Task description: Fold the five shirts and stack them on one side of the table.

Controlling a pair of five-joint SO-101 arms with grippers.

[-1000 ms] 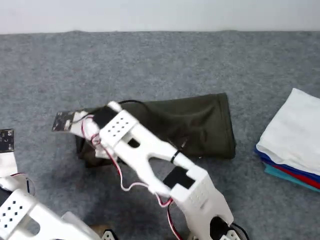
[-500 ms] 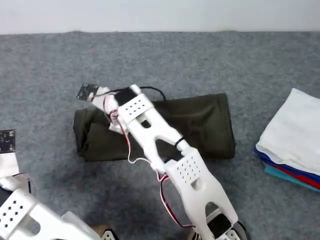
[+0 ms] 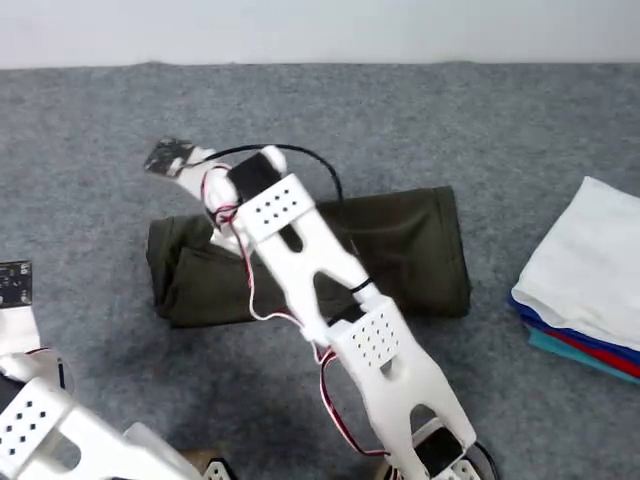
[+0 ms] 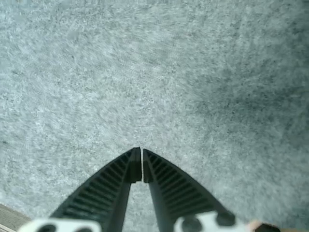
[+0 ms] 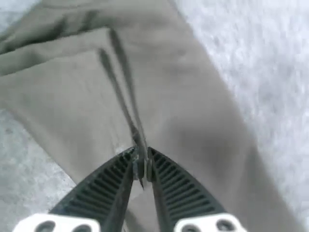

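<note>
Olive shirt (image 3: pixel 410 250) lies folded, creased lengthwise.

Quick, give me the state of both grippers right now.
Left gripper: closed, holding nothing.
Right gripper: closed, holding nothing, above the green shirt.

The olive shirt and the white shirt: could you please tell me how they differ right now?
The olive shirt is dark and lies alone in the middle; the white shirt is pale and tops a stack of coloured shirts off to one side. The right claw hangs over the olive shirt; the white shirt has no arm near it. Both look folded.
</note>
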